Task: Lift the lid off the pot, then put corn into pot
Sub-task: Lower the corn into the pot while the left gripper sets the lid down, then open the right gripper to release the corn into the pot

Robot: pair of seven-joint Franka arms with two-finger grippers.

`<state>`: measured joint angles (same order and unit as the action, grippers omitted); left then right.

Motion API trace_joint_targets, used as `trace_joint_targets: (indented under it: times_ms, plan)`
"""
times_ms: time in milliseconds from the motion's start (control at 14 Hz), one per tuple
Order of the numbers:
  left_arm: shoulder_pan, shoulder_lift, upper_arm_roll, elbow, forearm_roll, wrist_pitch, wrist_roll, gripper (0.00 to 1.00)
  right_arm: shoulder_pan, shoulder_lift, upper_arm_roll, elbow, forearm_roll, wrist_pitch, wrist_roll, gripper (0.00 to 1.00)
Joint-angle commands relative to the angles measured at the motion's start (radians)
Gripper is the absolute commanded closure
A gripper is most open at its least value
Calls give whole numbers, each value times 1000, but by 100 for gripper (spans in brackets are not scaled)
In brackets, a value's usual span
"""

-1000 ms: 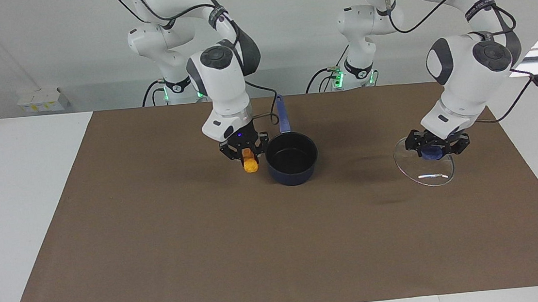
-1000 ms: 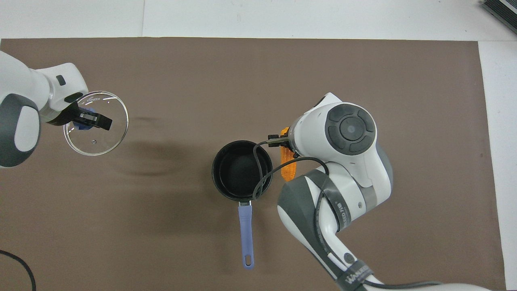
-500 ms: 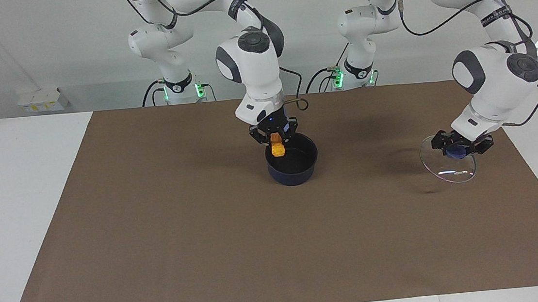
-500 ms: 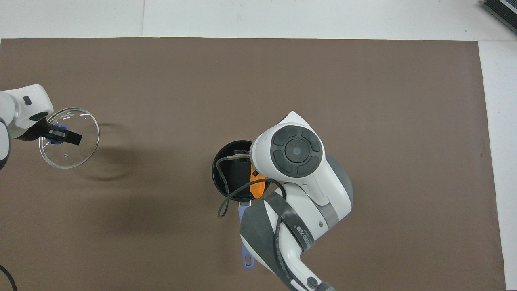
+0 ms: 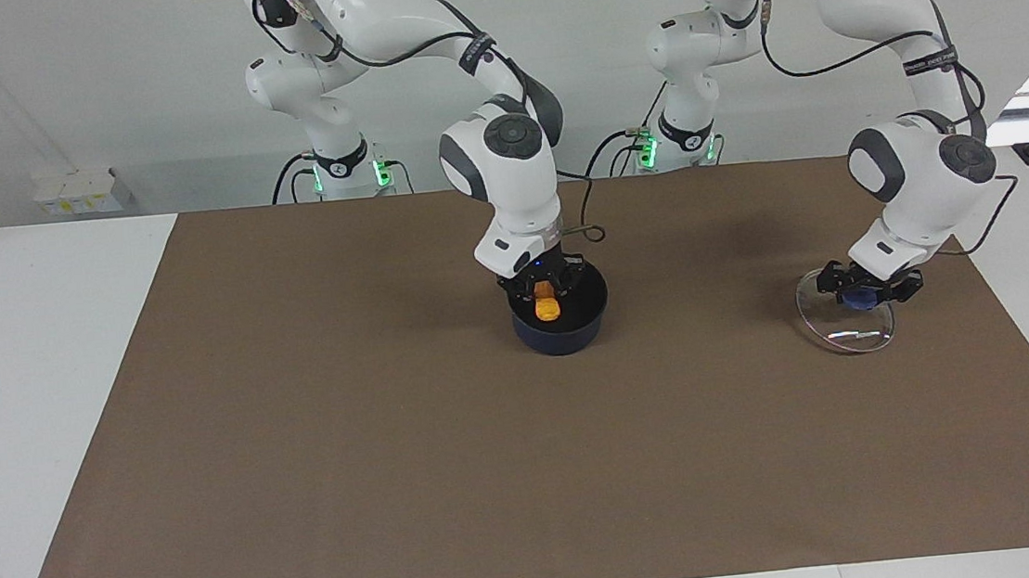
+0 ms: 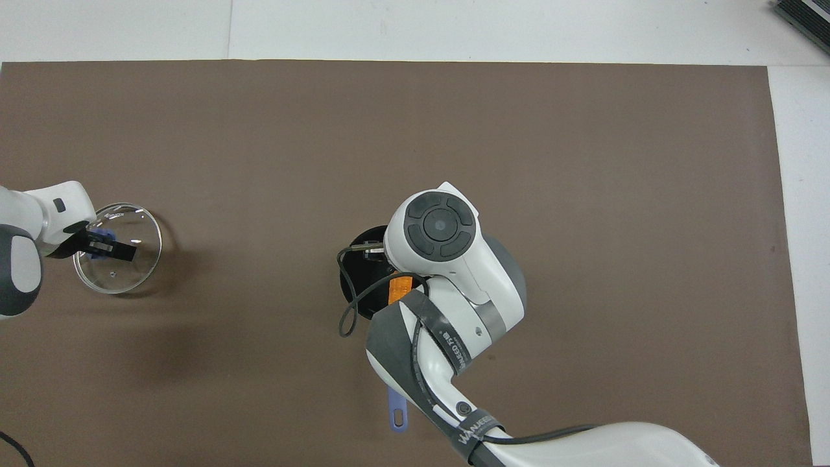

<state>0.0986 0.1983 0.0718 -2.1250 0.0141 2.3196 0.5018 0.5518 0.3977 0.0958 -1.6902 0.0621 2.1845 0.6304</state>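
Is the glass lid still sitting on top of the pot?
No, the left gripper holds the lid by its knob, well apart from the pot.

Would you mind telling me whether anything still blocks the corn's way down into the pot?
Nothing visible does. The right pincer holds the corn in the open mouth of the pot. The lid is off, held by the left pincer toward the left arm's end of the table.

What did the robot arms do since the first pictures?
The right gripper carried the corn from beside the pot to over it and lowered it into the pot's mouth, jaws shut on it throughout. The left gripper brought the lid down toward the mat, holding its knob throughout. The pot stayed put.
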Motion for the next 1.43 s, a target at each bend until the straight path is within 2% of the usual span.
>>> trace_joint_targets:
  times_ms: [0, 143, 214, 286, 357, 429, 571, 786, 1000, 1357]
  plan:
    - [12, -16, -10, -13, 14, 29, -11, 0, 17, 16, 4, 21, 18, 18, 37, 90]
    - [6, -11, -10, 13, 10, 27, -17, 0, 19, 24, 4, 20, 16, 23, 37, 80]
    - [-2, -16, -10, 29, 6, 24, -23, 0, 14, 29, 4, 20, 15, 31, 31, 70]
    - [-7, -19, -12, 43, 6, 20, -51, 0, 11, 32, 4, 20, 12, 35, 26, 54]
    - [-11, -17, -18, 69, 6, 3, -87, 0, 10, 33, 4, 20, 12, 37, 25, 45]
    - [-31, -16, -18, 98, 6, -17, -119, 0, 7, 33, 4, 20, 8, 37, 23, 30]
    - [-72, -17, -18, 160, 6, -78, -233, 0, 2, 36, 4, 26, -1, 54, 25, 18]
    - [-138, -13, -18, 307, 6, -250, -423, 0, 16, 21, 1, 30, 2, 52, 40, 10]
    - [-152, -28, -24, 384, -5, -353, -444, 0, -30, -89, -7, 20, -1, -15, 37, 6]
    - [-146, -39, -21, 592, -63, -624, -454, 0, -171, -253, -7, -32, -5, -106, 20, 0]
